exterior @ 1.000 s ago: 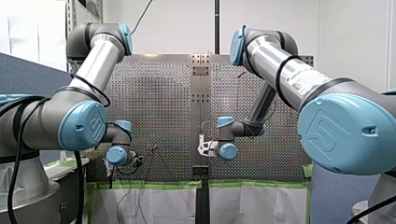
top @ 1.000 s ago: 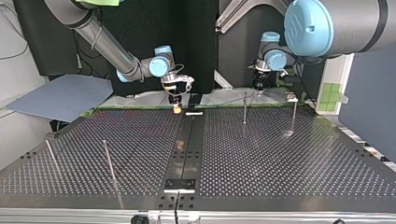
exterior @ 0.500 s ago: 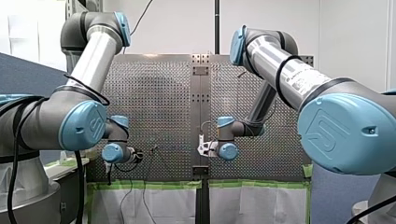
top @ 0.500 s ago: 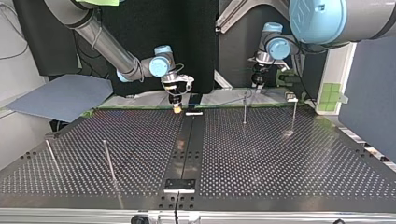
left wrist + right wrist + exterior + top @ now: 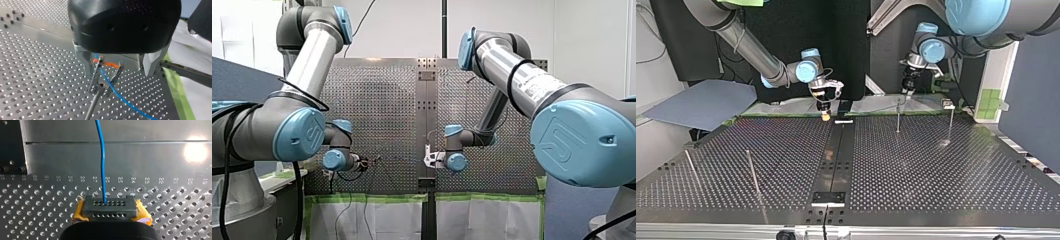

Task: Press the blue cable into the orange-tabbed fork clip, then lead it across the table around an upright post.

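The perforated surface (image 5: 936, 170) takes up most of the top view, with a dark plain strip (image 5: 836, 160) down its middle. My right arm (image 5: 751, 50) comes in at that view's left and my left arm (image 5: 986, 20) at its right. Both work at the far edge, where green tape (image 5: 177, 92) runs along the rim.

Open perforated plate stretches from that edge to the near one. It is broken only by thin upright posts: two leaning ones at the view's left (image 5: 752, 172), one at the right (image 5: 950, 122), and one close to the far edge right of the strip (image 5: 898, 117).

My left hand (image 5: 117, 73) hangs over that last post with its metal fingers (image 5: 86, 62) spread wide, one on either side and touching nothing. Between them stands the fork clip (image 5: 105, 80), close to the taped edge. Its orange tab (image 5: 110, 64) lies across behind the prongs. The blue cable (image 5: 120, 96) comes out from under the hand, passes between the clip's two metal prongs and runs on over the holes.

My right hand (image 5: 825, 117) sits at the far end of the middle strip, just above the plate. Its yellow pads (image 5: 142, 213) are pressed onto the two sides of a dark block with rows of small holes (image 5: 110, 208). The cable enters this block from above and leads straight away across a plain metal band.
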Robot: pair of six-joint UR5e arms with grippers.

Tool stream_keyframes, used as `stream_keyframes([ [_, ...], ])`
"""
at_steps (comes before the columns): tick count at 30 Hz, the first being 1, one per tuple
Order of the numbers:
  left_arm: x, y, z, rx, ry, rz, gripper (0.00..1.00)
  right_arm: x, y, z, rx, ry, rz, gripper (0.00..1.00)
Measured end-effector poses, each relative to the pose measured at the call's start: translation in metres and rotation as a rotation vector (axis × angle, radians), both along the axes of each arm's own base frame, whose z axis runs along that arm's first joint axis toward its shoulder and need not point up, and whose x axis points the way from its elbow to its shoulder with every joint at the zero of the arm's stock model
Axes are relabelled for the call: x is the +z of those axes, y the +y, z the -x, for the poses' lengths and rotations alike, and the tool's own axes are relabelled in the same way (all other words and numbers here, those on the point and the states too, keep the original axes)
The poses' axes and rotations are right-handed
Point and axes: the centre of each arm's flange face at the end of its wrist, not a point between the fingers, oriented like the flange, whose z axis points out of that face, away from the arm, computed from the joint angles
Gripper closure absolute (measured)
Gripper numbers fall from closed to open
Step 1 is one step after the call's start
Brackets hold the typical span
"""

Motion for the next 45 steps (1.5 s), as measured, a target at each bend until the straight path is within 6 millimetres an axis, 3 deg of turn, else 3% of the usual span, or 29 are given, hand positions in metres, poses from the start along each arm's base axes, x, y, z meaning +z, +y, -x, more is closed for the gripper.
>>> stream_keyframes([
  [14,0.001,-0.014,0.003,-0.032,-0.024,-0.033,0.00,0.000,0.000,0.000,0.001,0.001,-0.002,1.00],
  [45,0.002,-0.013,0.003,0.009,-0.034,-0.054,0.00,-0.003,0.001,0.001,0.001,0.010,-0.014,1.00],
])
